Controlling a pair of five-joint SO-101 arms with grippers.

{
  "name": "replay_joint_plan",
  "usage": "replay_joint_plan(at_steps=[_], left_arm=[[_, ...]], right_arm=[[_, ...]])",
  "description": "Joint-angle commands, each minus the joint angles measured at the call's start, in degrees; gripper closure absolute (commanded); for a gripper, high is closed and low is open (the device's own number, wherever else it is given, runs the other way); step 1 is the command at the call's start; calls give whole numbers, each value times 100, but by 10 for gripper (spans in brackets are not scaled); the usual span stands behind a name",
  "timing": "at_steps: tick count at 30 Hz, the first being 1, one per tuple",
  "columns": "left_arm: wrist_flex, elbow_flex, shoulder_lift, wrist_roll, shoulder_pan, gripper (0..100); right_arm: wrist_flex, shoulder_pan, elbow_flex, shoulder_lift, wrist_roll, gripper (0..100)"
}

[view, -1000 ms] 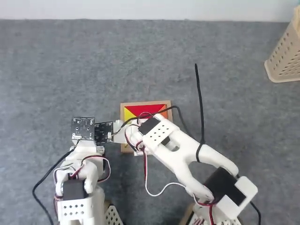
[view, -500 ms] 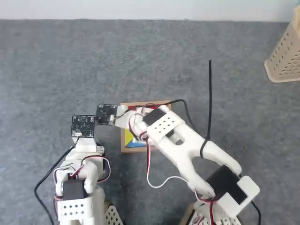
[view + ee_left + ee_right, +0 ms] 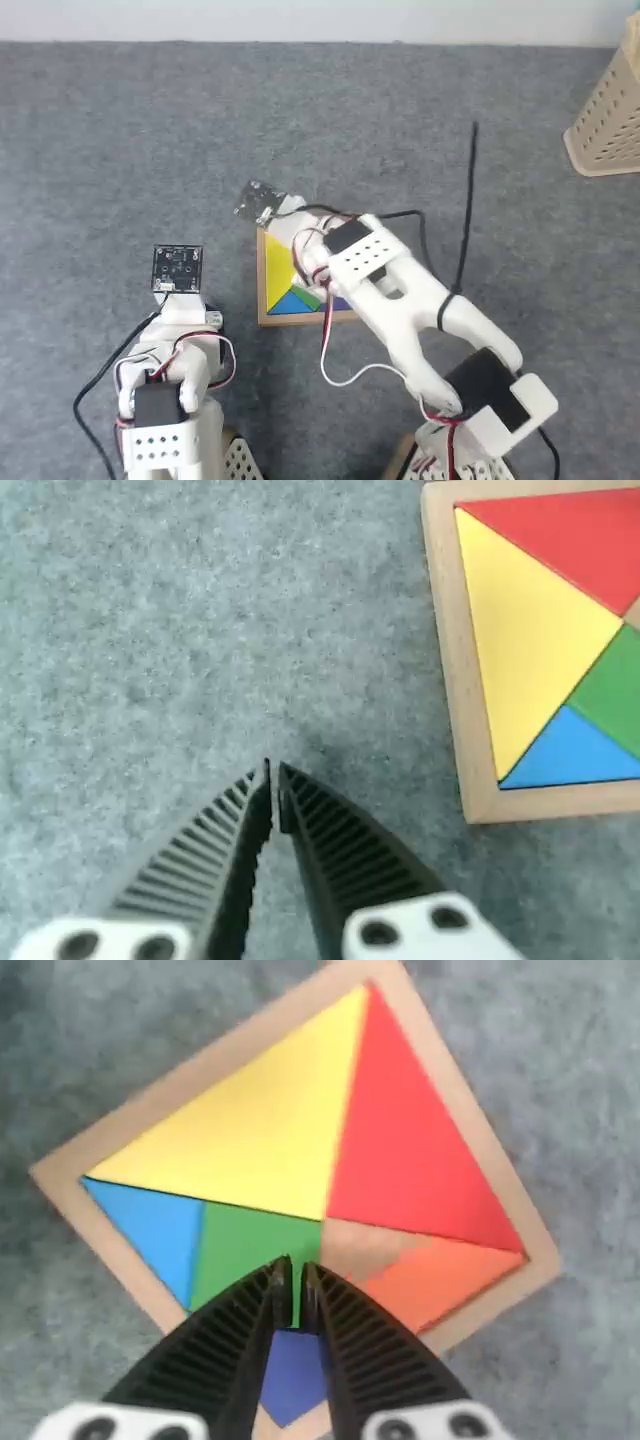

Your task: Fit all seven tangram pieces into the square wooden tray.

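Jaws of both arms clenched, empty; coloured tangram pieces (image 3: 250,1130) inside wooden tray (image 3: 456,1110).

From my station I see a grey, felt-like mat (image 3: 150,130) covering the whole table, evenly lit with only soft shadows. A pale wall (image 3: 300,20) runs along its far edge. A beige perforated basket (image 3: 610,110) stands on the mat at the far right.

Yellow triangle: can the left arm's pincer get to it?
Probably yes. The left pincer hangs shut over carpet beside the tray, nothing between it and the yellow triangle; the right pincer is over the green piece.
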Motion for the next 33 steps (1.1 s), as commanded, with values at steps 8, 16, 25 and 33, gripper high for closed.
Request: replay_joint_plan(at_steps=[8,16,25,33], left_arm=[[26,-66,-88,44,-26,988],[26,-66,-88,44,-26,988],[26,-66,-88,44,-26,988],[26,-66,-88,44,-26,988]], right_arm=[[-347,567,-273,796,-202,976],[-356,708,-264,347,-246,976],[-690,1068,686,-936,-721,976],[-470,1024,1116,-945,-756,976]])
